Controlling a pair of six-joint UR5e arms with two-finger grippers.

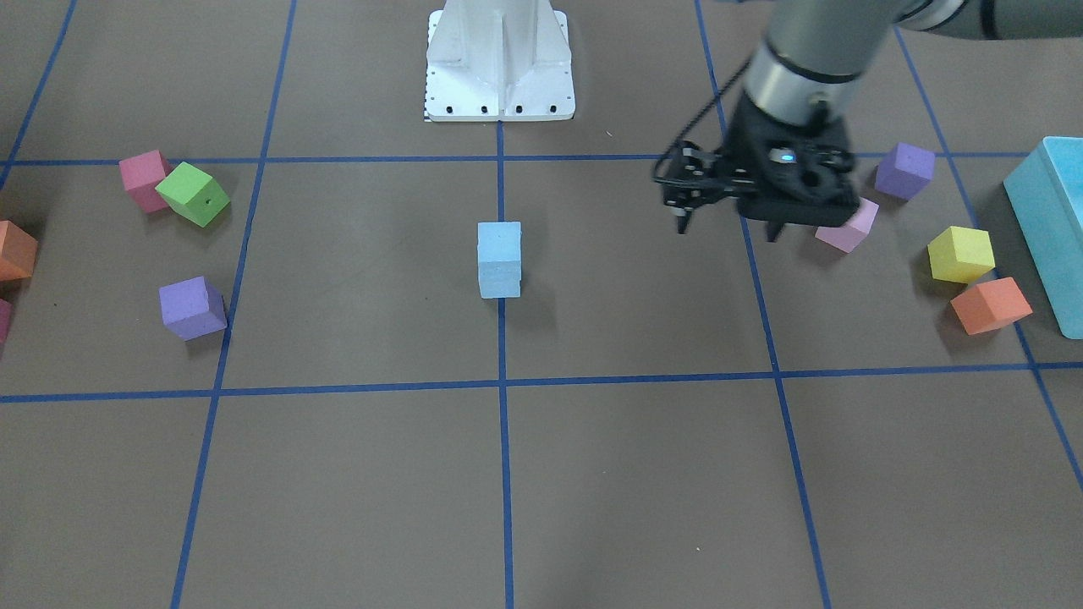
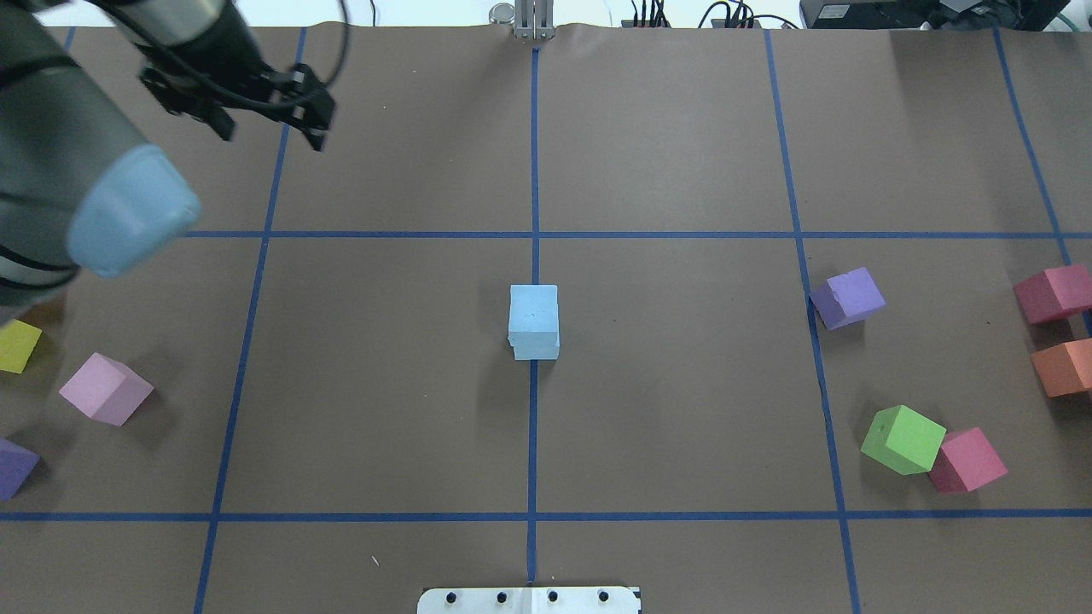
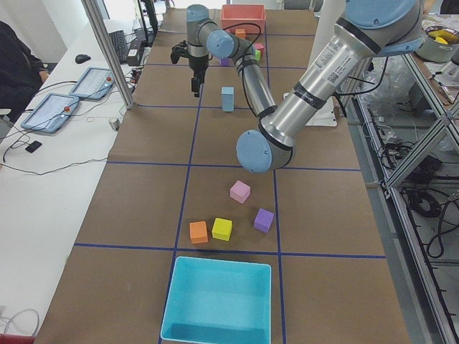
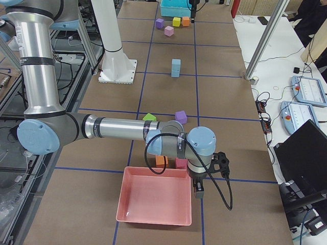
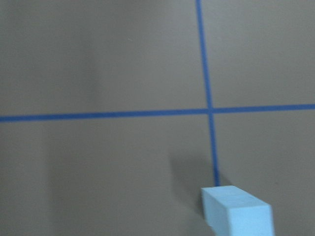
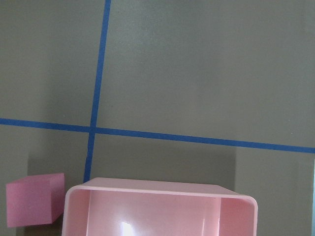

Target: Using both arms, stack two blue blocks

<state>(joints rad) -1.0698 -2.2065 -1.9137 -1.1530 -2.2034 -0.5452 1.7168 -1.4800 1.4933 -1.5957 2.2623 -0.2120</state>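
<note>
The two blue blocks stand stacked one on the other at the table's centre, on the middle tape line. They also show in the overhead view and low in the left wrist view. My left gripper hangs open and empty above the table, off to the stack's side and apart from it; the overhead view shows the left gripper at the far left. My right gripper shows only in the exterior right view, at the pink tray's corner. I cannot tell whether it is open or shut.
A pink tray lies at the right end with a pink cube beside it. A turquoise box stands at the left end. Loose purple, green, yellow and orange cubes lie on both sides. The white pedestal is behind the stack.
</note>
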